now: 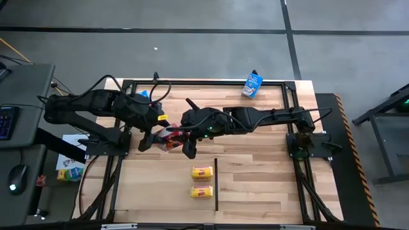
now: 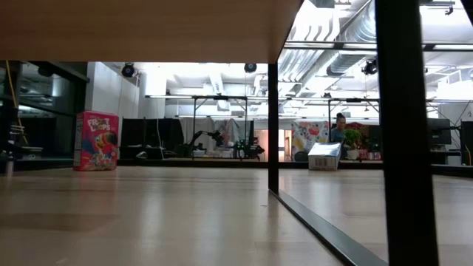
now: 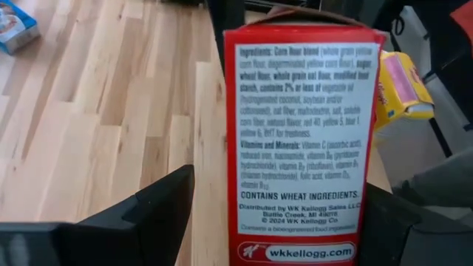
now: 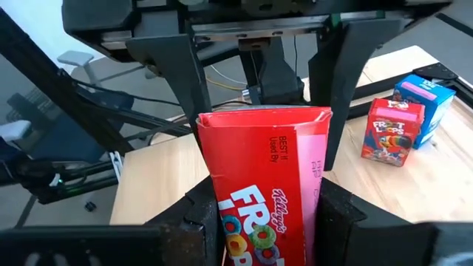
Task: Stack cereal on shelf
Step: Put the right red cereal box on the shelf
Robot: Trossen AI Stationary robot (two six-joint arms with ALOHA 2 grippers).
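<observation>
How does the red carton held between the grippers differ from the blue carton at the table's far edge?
The red carton is held above the table by the right gripper, with the left gripper open around it; the blue carton lies alone near the frame rail, untouched. One is red, the other blue. Both are small printed cereal cartons.

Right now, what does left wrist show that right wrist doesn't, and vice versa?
Left wrist only: the ingredients panel of the red carton, a yellow carton beyond it, and a far blue carton on the table.
Right wrist only: the printed front of that carton, plus a second red carton and a standing blue carton side by side.
Both: the same red carton, gripped by the right end effector, with the left end effector open around it.
</observation>
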